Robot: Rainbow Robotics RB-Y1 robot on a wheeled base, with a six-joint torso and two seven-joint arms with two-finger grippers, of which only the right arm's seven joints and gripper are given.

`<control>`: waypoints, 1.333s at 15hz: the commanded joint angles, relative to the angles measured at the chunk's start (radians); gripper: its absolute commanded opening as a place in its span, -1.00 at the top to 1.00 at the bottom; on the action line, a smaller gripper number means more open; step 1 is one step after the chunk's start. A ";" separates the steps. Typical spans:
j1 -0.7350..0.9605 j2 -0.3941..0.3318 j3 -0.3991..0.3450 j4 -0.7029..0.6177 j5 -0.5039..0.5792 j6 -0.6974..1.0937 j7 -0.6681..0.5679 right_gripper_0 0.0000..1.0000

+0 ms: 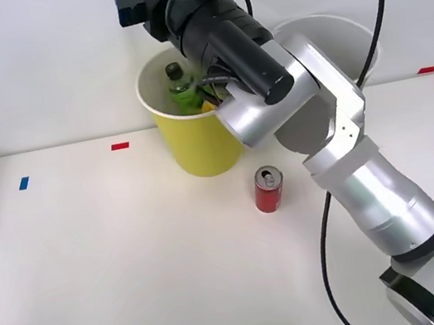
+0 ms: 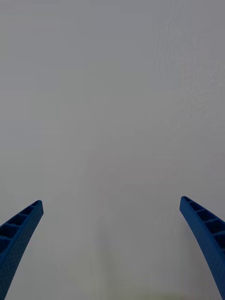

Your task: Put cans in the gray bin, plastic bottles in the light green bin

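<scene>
Cans come down to 1 small red drink can [image 1: 269,189] with a silver top and pull tab, upright on the white table [image 1: 94,277] just in front of the tall yellow-green bin [image 1: 195,145]. 2 plastic bottles [image 1: 181,89] already lie inside that bin. The tall gray bin [image 1: 346,34] with a white rim stands behind the arm. The right gripper [image 2: 112,243] hangs above the bins, its ribbed blue fingers [image 2: 21,234] spread wide and empty. The can's smooth, thin metal wall could slip or tip under an off-centre pinch.
</scene>
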 commanded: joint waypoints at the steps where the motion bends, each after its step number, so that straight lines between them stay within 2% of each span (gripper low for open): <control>1: 0.085 -0.061 0.003 -0.044 -0.088 -0.173 -0.009 -1.00; 5: 0.319 -0.116 0.003 -0.308 -0.111 -0.196 -0.016 -1.00; 9: 0.510 -0.178 -0.003 -0.463 -0.063 -0.196 -0.021 -1.00; 12: 0.706 -0.189 -0.040 -0.570 -0.009 -0.196 -0.021 -1.00; 15: 0.892 -0.181 -0.061 -0.615 0.046 -0.196 -0.019 -1.00; 17: 0.961 -0.164 -0.077 -0.615 0.103 -0.196 -0.022 -1.00; 20: 1.025 -0.156 -0.089 -0.615 0.127 -0.196 -0.013 -1.00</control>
